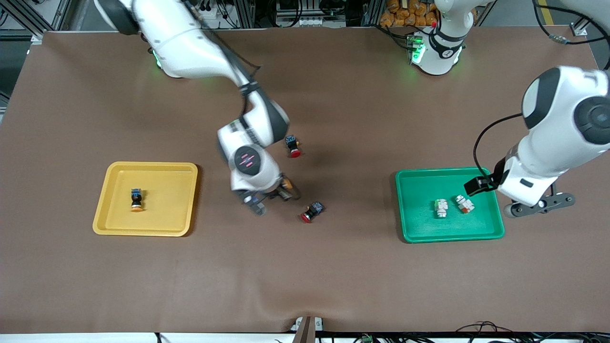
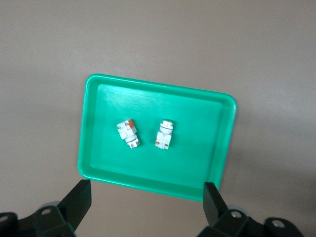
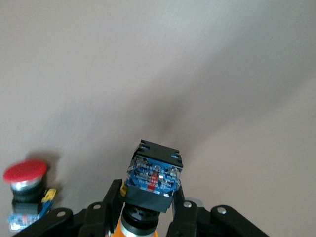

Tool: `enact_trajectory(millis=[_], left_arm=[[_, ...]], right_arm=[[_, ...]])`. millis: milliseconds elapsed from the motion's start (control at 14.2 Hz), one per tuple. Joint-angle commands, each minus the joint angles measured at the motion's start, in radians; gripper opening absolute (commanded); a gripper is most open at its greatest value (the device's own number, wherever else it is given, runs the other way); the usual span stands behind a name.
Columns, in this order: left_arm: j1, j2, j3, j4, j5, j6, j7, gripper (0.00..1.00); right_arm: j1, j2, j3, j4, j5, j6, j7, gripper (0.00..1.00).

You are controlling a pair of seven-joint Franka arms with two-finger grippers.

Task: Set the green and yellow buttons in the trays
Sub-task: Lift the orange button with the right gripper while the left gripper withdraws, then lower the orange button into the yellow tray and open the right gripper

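Buttons split between two trays, one gripper and the worktop. Yellow tray [image 1: 146,198] toward the right arm's end of the brown worktop [image 1: 305,267], holding one black-and-blue button with an orange-yellow cap [image 1: 137,199], lying on its side. Green tray [image 1: 449,205] [image 2: 153,136] toward the left arm's end, holding two white buttons side by side and just apart: one with a green mark [image 1: 442,208] [image 2: 165,134], one with a reddish mark [image 1: 463,204] [image 2: 128,134], the reddish one nearer the left arm's end. Second orange-capped button [image 1: 285,184] [image 3: 154,182] clamped in the right gripper [image 1: 269,196] [image 3: 148,217], jaws closed on its sides, blue-and-black body showing toward the wrist camera, orange cap partly hidden between the jaws; gripper over bare worktop between the two trays. Two red-capped buttons loose on the worktop near that gripper: one [image 1: 292,146] farther from the front camera, one [image 1: 312,212] [image 3: 25,190] nearer to it, both lying on their sides. Left gripper [image 1: 538,204] [image 2: 148,207] moving above the green tray's edge at the left arm's end, jaws spread wide and holding nothing, both white buttons visible between them in the left wrist view.
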Motion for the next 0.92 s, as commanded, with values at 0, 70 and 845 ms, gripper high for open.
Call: enact_trajectory(millis=[0, 70, 845], left_arm=[[0.010, -0.013, -0.032, 0.090, -0.040, -0.120, 0.025, 1.00], [0.012, -0.018, -0.040, 0.107, -0.044, -0.153, 0.025, 1.00], [-0.238, -0.289, 0.395, 0.018, -0.292, -0.253, 0.313, 1.00]], right_arm=[[-0.126, -0.032, 0.019, 0.052, -0.012, -0.194, -0.202, 0.00], [-0.166, -0.051, 0.014, 0.046, -0.013, -0.229, -0.277, 0.00], [-0.481, -0.045, 0.011, -0.161, -0.082, -0.117, -0.899, 0.13]])
